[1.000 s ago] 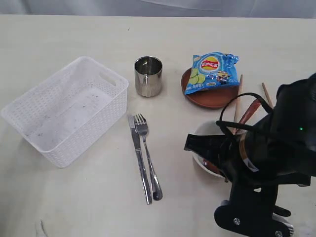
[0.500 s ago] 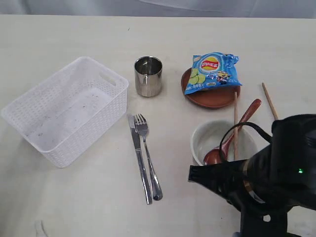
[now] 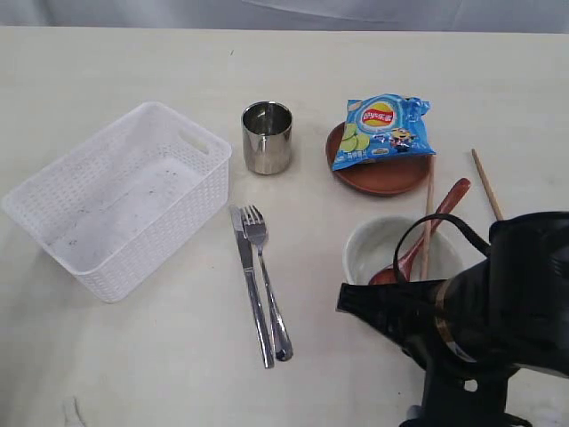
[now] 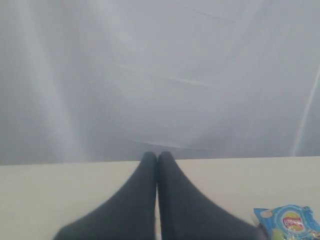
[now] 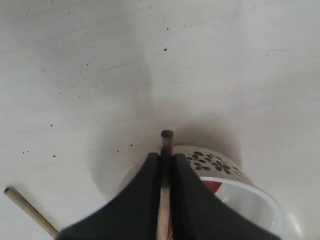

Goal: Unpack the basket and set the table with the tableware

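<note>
While my right gripper (image 5: 164, 157) pinches one thin wooden chopstick (image 5: 165, 144) over the pale round bowl (image 3: 378, 249), lower right, I reckon it's placing time: let it go here, into the bowl.

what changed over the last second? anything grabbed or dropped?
The right gripper, shut on one chopstick, pulled back toward the bottom of the exterior view, dragging that chopstick along over the bowl and uncovering the bowl and spoon. Nothing visibly grabbed or released. The basket, cup, knife, fork, plate with chip bag and the other chopstick stayed put.
</note>
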